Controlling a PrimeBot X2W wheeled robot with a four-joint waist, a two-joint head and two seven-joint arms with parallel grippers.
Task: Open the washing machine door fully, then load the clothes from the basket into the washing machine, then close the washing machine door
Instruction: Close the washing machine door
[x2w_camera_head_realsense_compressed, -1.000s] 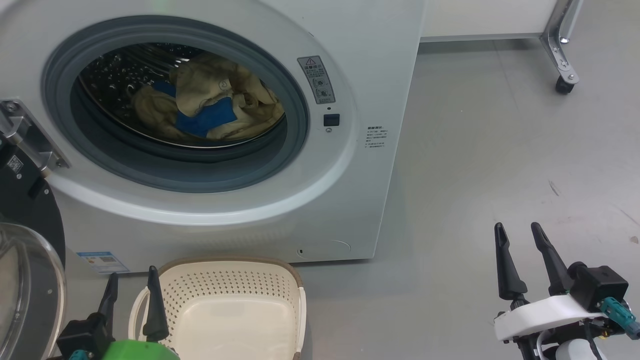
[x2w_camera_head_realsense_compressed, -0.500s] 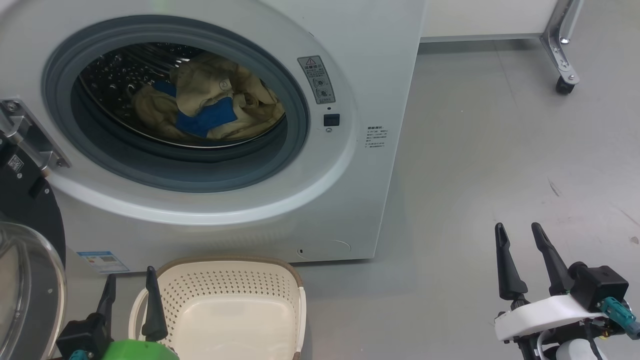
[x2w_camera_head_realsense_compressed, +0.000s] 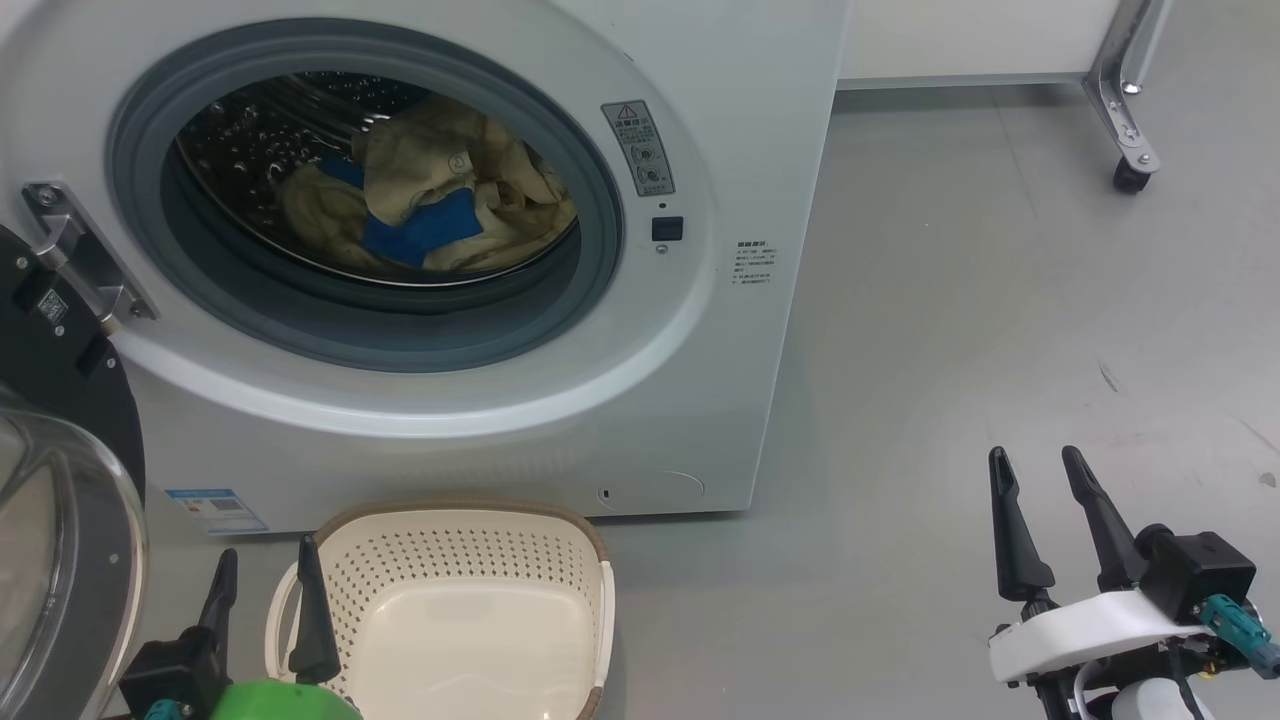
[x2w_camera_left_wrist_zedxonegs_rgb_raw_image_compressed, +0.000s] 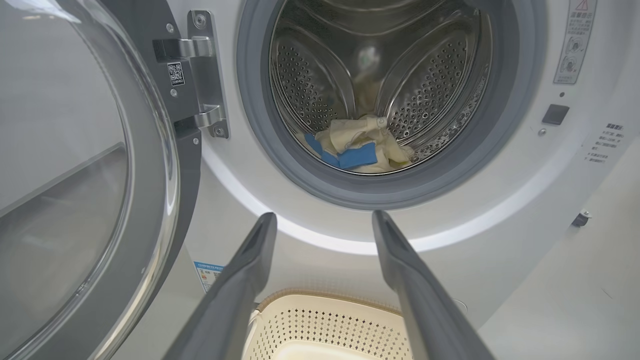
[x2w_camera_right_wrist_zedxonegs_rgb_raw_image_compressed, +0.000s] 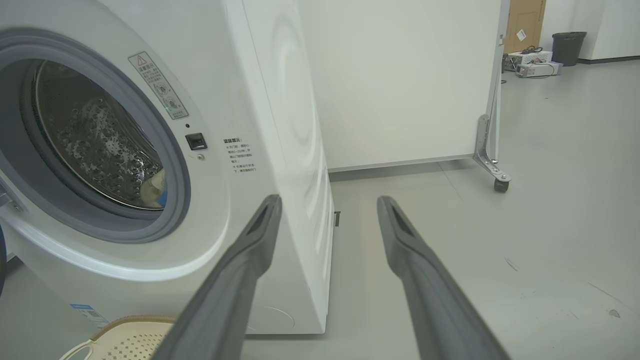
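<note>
The white washing machine (x2w_camera_head_realsense_compressed: 720, 120) stands with its door (x2w_camera_head_realsense_compressed: 60, 520) swung wide open to the left on a metal hinge (x2w_camera_head_realsense_compressed: 85, 260). Cream-yellow clothes with blue trim (x2w_camera_head_realsense_compressed: 440, 215) lie in the steel drum, also seen as the clothes (x2w_camera_left_wrist_zedxonegs_rgb_raw_image_compressed: 357, 150) in the left wrist view. The cream perforated basket (x2w_camera_head_realsense_compressed: 560, 560) sits on the floor before the machine with nothing in it. My left gripper (x2w_camera_head_realsense_compressed: 265, 575) is open over the basket's left handle, holding nothing. My right gripper (x2w_camera_head_realsense_compressed: 1035, 470) is open above bare floor to the right, well apart from the machine.
A white panel on a metal leg with a caster (x2w_camera_head_realsense_compressed: 1130, 165) stands at the back right. Grey floor (x2w_camera_head_realsense_compressed: 1000, 350) stretches to the machine's right. In the right wrist view a dark bin (x2w_camera_right_wrist_zedxonegs_rgb_raw_image_compressed: 567, 47) and boxes stand far off.
The head view has shifted a little, so the machine and basket sit slightly higher and rightward. Neither gripper has visibly moved; both remain open.
</note>
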